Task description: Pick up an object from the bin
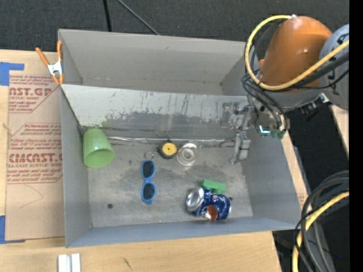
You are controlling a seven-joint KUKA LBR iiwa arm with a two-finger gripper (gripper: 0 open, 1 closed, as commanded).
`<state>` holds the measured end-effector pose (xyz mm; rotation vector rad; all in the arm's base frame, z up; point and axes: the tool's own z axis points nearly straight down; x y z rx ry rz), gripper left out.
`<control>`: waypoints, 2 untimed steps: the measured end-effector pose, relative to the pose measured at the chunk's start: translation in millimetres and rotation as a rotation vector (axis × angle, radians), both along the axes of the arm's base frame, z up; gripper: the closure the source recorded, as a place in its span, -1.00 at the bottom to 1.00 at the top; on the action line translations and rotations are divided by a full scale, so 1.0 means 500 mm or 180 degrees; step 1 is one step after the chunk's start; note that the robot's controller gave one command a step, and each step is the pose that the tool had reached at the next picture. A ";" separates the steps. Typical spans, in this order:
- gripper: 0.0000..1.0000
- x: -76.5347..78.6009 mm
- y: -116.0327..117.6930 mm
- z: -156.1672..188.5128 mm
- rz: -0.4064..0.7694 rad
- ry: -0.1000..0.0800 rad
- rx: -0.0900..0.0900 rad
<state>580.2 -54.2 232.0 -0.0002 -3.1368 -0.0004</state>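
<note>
My gripper [240, 151] hangs at the bin's right side, close to the right wall and above the floor, with nothing seen in it. Nearest to its left lies a small clear round cup [186, 154], with a yellow round disc [168, 149] beside that. In front of the gripper, towards the near wall, a small green block [214, 185] lies next to a crushed blue drinks can [209, 203]. The gripper touches none of them.
A pair of blue toy sunglasses [148, 182] lies mid-floor. A light green plastic cup [97, 148] lies on its side against the left wall. The arm with its orange cover and yellow cables reaches in over the right rim.
</note>
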 end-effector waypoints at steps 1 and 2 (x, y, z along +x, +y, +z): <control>-1.00 -0.118 0.049 -0.289 0.0741 -0.0097 -0.0013; -1.00 -0.142 0.105 -0.229 0.0751 -0.0045 0.0002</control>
